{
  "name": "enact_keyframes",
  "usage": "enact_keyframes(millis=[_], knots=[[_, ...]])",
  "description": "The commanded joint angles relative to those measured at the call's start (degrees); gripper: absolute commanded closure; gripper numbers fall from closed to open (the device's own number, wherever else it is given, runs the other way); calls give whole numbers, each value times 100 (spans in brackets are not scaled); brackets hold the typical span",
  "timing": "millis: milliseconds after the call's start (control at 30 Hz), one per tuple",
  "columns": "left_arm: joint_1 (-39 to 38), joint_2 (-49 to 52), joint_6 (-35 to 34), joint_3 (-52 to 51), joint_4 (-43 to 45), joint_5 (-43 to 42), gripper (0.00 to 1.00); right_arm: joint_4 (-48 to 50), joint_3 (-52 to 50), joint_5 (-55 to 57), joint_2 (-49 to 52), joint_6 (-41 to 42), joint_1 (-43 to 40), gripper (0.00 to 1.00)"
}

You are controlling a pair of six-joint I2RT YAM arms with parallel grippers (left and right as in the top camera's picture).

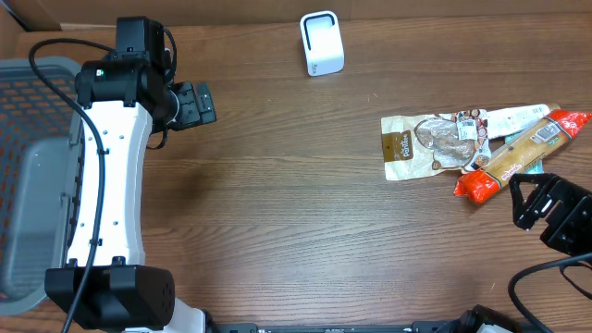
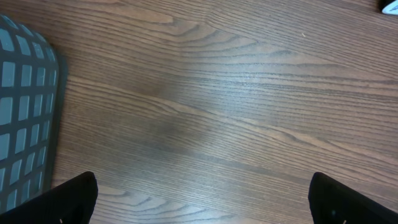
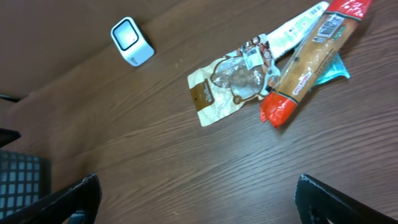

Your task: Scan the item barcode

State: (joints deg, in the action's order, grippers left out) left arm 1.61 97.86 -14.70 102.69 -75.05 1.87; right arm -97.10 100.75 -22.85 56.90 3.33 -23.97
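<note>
Left pincer (image 1: 205, 104) and right pincer (image 1: 521, 201) wide open, empty; long tan packet (image 3: 308, 59), red ends, white label (image 3: 330, 25).

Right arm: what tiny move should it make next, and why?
Probably lower the right end effector onto the long red-ended packet. The end effector is open and holds nothing, that packet is the item lying nearest it, and nothing is in front of the scanner yet.
</note>
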Motion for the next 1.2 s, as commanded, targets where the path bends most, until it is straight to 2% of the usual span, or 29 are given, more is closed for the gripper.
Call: enact_keyframes(millis=[0, 267, 533, 767, 867, 900, 1167], knots=[[-17, 39, -76, 15, 13, -42, 0, 11, 57, 127, -7, -39, 22, 0], [-17, 39, -76, 15, 13, -44, 0, 428, -136, 184, -13, -155, 83, 0], [-17, 39, -76, 15, 13, -44, 0, 2389, -1327, 1169, -885, -234, 1298, 0], [-17, 39, -76, 15, 13, -44, 0, 4675, -3661, 1867, -2275, -234, 2181, 0], [-17, 39, -76, 15, 13, -42, 1, 5624, -4776, 1880, -2857, -232, 2334, 0], [-17, 39, -74, 15, 13, -44, 1, 6288, -5580, 1864, -3259, -192, 2371, 0], [-17, 39, -76, 15, 13, -44, 0, 8378, -8131, 1633, -4640, -168, 2592, 0]])
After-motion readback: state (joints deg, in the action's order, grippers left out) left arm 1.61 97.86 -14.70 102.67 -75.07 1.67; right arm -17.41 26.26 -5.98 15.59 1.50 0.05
